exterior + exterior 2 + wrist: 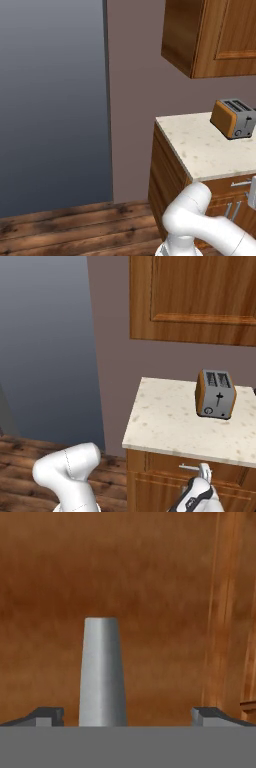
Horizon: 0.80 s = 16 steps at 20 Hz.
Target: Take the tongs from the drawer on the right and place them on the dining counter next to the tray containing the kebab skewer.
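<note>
The gripper (127, 714) faces the drawer (125, 577) front, fingers spread either side of the silver handle (102, 672). The drawer interior is hidden. The handle's lower end is cut off.

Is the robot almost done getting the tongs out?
Not nearly. Nothing looks done yet: the drawer under the toaster looks shut. Right now the pincer is open at the drawer's handle, one finger on each side. Pulling it open, grabbing the tongs and carrying them over all remain.
</note>
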{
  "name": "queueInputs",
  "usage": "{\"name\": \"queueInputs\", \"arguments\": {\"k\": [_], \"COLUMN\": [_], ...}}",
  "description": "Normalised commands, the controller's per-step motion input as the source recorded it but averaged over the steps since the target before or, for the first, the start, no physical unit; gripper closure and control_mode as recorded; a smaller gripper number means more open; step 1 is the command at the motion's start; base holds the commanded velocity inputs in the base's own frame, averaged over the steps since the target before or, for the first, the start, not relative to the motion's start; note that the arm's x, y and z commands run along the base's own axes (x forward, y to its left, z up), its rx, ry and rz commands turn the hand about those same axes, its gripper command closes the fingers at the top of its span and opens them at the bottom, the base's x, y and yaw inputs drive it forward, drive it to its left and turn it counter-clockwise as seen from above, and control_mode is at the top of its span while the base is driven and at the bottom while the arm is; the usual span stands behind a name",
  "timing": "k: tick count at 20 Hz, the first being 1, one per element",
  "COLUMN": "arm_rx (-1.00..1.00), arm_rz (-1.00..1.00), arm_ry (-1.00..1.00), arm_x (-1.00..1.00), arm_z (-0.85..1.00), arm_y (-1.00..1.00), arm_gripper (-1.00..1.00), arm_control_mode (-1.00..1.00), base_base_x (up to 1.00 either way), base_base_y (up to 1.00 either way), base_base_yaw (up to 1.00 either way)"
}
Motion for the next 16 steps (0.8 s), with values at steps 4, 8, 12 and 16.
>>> {"name": "queueInputs", "arguments": {"k": [4,8,12,16], "arm_rx": [0.01,0.02,0.04,0.07], "arm_rz": [0.0,0.0,0.0,0.0], "arm_ry": [-0.01,-0.02,-0.08,-0.08], "arm_x": [0.21,0.23,0.15,0.17], "arm_z": [-0.27,-0.29,-0.18,-0.11], "arm_y": [-0.04,-0.02,-0.01,0.0], "arm_gripper": [-1.0,-1.0,-1.0,-1.0], "arm_control_mode": [-1.0,-1.0,-1.0,-1.0], "base_base_x": [0.0,0.0,0.0,0.0], "base_base_y": [0.0,0.0,0.0,0.0], "base_base_yaw": [0.0,0.0,0.0,0.0]}}
